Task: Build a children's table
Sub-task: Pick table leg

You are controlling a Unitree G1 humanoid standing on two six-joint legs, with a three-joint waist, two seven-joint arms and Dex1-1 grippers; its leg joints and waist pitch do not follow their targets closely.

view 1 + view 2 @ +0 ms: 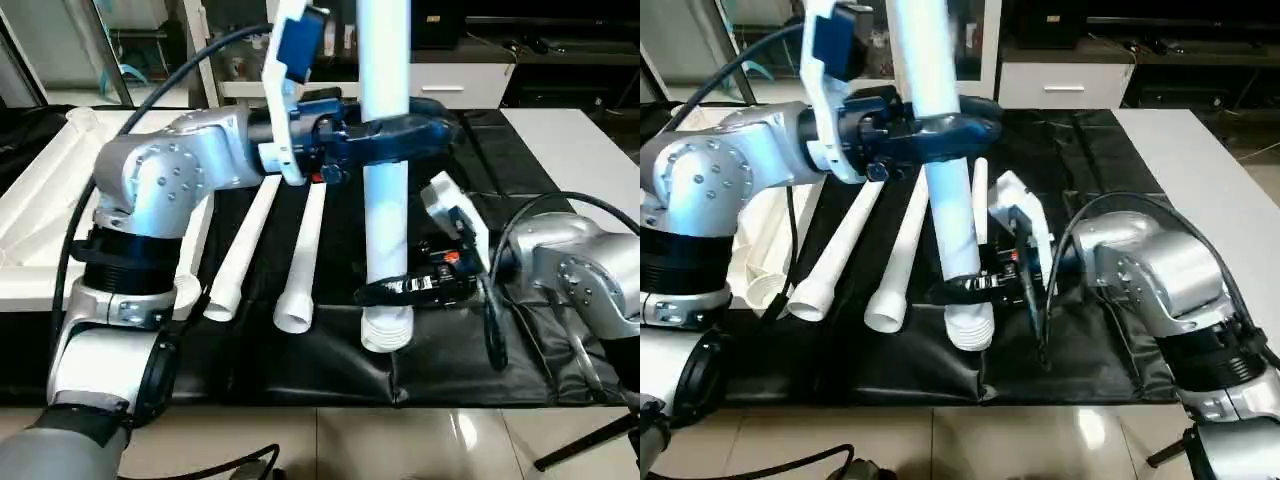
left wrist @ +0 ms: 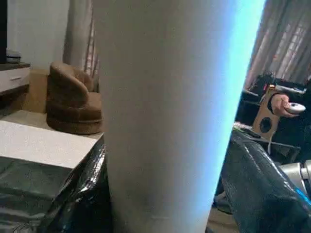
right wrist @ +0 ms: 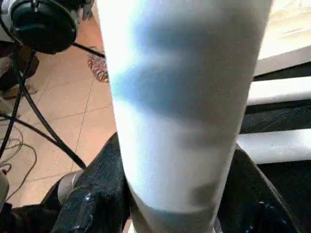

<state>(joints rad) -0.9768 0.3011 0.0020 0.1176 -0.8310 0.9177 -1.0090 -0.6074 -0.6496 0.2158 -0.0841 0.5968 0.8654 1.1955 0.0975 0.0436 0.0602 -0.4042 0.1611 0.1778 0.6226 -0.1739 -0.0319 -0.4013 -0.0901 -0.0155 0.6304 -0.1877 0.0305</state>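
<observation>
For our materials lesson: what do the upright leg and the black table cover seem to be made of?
Upright leg: probably smooth white plastic tubing, with an even soft sheen and ribbed lower end. Black cover: seemingly thin glossy plastic sheeting or vinyl, wrinkled and catching bright reflections.

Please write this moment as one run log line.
upright leg: right gripper grips low end | left gripper: at upper part | three legs: lying on mat
</observation>
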